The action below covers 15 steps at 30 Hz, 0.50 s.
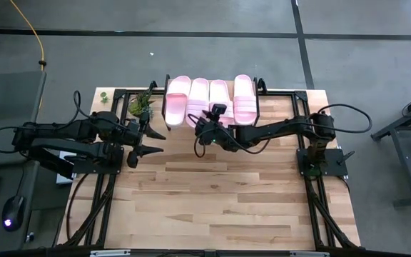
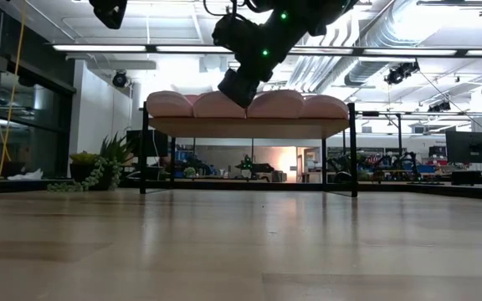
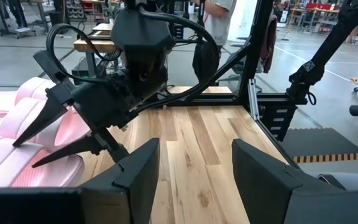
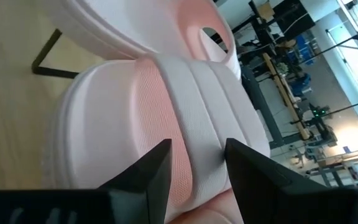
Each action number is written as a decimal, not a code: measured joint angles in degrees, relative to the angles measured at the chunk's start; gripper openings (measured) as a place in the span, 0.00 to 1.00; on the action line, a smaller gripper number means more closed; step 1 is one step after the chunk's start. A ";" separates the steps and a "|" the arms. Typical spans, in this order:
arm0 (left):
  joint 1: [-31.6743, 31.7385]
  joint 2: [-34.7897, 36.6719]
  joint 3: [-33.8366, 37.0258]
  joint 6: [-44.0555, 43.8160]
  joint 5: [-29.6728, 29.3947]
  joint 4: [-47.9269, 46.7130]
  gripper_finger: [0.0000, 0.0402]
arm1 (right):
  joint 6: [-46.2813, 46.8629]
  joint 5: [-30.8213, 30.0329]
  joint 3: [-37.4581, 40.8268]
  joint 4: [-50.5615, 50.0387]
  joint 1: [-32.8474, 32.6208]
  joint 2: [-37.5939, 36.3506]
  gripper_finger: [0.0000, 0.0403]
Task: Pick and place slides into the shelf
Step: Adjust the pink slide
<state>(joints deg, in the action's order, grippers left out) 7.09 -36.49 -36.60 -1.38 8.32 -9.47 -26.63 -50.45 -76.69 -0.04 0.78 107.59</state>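
Observation:
Four pale pink slides (image 1: 210, 100) lie side by side on the shelf (image 2: 249, 127), soles down on its wooden top board, and hide most of the board from above. My right gripper (image 1: 207, 118) is open and hangs over their near ends, slanting down toward the far edge. In the right wrist view its fingers stand just above the ribbed strap of one slide (image 4: 135, 106), around the second from the left. I see no touch. My left gripper (image 1: 159, 141) is open and waits over the table left of the shelf.
A potted plant (image 1: 141, 103) stands at the shelf's left end, also seen in the low view (image 2: 99, 167). Black frame rails (image 1: 291, 91) run along the table's far edge. The wood tabletop (image 1: 212, 193) stretches toward the near edge. A person (image 3: 219, 12) stands beyond the table.

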 joint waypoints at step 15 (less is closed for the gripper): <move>0.00 -0.02 0.00 -0.01 0.00 -0.02 0.46 | 0.98 -2.69 0.00 1.56 0.00 0.00 0.35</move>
<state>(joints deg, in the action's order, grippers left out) 7.09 -36.51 -36.60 -1.39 8.32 -9.50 -25.65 -53.14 -76.69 1.52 0.78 107.59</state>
